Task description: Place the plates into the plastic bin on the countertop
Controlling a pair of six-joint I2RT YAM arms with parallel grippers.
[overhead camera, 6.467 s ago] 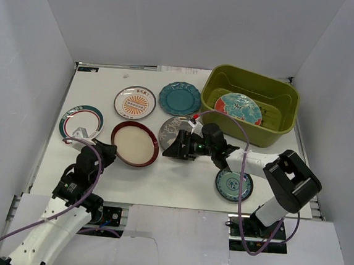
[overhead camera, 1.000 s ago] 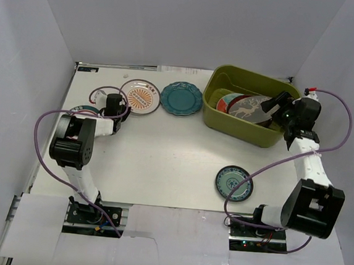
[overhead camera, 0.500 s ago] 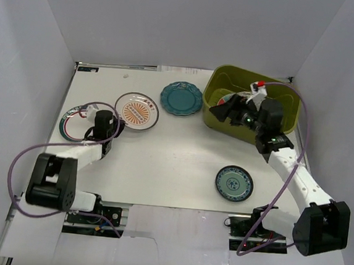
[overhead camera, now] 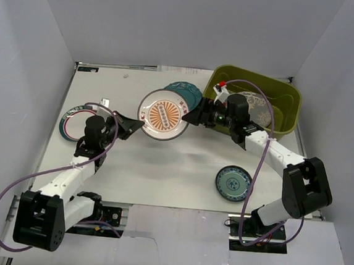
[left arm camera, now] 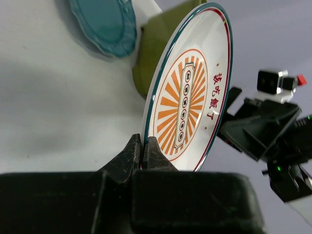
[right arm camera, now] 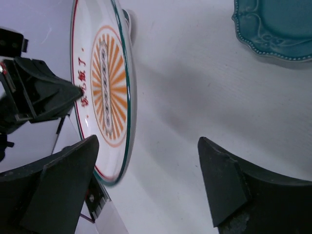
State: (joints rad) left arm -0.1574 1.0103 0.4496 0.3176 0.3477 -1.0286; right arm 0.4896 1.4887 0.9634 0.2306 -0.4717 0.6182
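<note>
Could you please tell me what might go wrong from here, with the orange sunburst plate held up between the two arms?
1. The left gripper pinches the round orange sunburst plate only at its rim, tilted above the flat white countertop. It could swing or slip out.
2. The right gripper stands open and is not closed on the plate. Releasing early would drop it, possibly onto the scalloped teal plate close by.
</note>
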